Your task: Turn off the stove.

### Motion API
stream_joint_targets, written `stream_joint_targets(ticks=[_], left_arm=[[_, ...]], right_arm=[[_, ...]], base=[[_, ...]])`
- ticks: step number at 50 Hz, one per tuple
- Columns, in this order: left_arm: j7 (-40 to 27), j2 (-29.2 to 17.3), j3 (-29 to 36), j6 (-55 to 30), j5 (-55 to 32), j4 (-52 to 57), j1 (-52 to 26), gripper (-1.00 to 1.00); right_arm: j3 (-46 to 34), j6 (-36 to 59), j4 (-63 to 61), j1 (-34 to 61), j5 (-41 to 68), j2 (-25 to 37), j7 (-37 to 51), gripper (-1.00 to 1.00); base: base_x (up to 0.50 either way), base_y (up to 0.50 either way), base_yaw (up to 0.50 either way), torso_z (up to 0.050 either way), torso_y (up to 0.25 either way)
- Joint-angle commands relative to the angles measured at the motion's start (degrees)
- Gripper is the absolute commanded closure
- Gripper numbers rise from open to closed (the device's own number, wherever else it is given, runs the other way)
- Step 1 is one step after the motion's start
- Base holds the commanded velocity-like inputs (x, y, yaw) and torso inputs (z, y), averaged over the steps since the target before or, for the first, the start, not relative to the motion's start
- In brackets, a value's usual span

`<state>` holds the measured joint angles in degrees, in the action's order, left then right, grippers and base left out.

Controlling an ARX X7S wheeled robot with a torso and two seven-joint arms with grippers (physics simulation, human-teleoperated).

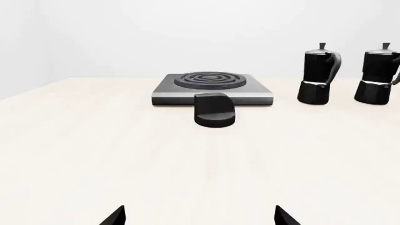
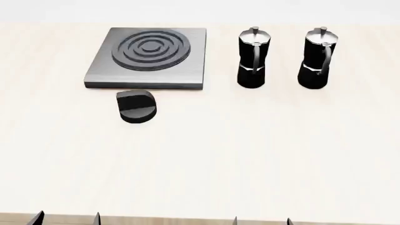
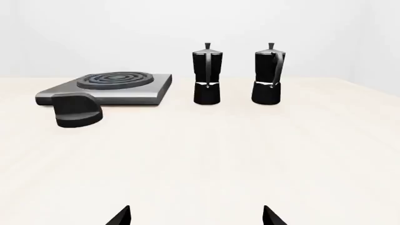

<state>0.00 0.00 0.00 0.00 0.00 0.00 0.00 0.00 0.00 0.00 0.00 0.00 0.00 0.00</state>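
The stove (image 2: 150, 58) lies flat at upper left of the head view. Its knob (image 2: 137, 106) sits just below, ridge running left-right. Left gripper (image 2: 67, 219) and right gripper (image 2: 261, 221) both spread, empty.

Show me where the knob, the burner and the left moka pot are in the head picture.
knob (image 2: 137, 106), head view, on its flat top.
burner (image 2: 151, 48), head view, on the centre of the rings.
left moka pot (image 2: 252, 61), head view, on its black body.
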Motion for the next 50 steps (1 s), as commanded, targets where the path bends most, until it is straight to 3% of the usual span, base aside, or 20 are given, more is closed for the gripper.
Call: stream_joint_targets(ticks=[1,16,18,23,50], left_arm=[[-1.0,-0.9,1.1,0.1,-0.9,0.0,0.0,-1.00],[-3.9,-3.2,3.8,0.5,-2.3,-0.1,0.0,-1.00],[-0.8,-0.6,0.8,0.2,0.0,0.0,0.0,-1.00],[-3.7,-1.4,1.1,1.2,-0.7,-0.5,-1.1,-1.00],[-6.0,-6.0,0.0,-9.9,-10.7,22.9,-0.6,-1.00]], right_arm=[[-1.3,-0.1,0.2,0.0,0.6,0.9,1.3,-1.00],[-4.0,0.0,-0.3,0.1,2.9,3.1,3.7,-1.00],[-2.4,-0.8,0.9,0.4,1.4,1.7,2.0,-1.00],[-3.0,0.8,-4.5,-0.9,1.7,2.7,3.4,-1.00],[-4.1,5.9,-27.5,-3.9,0.1,7.0,7.6,-1.00]], base=[[0.00,0.00,0.00,0.000,0.000],[0.00,0.00,0.00,0.000,0.000],[0.00,0.00,0.00,0.000,0.000],[0.00,0.00,0.00,0.000,0.000],[0.00,0.00,0.00,0.000,0.000]])
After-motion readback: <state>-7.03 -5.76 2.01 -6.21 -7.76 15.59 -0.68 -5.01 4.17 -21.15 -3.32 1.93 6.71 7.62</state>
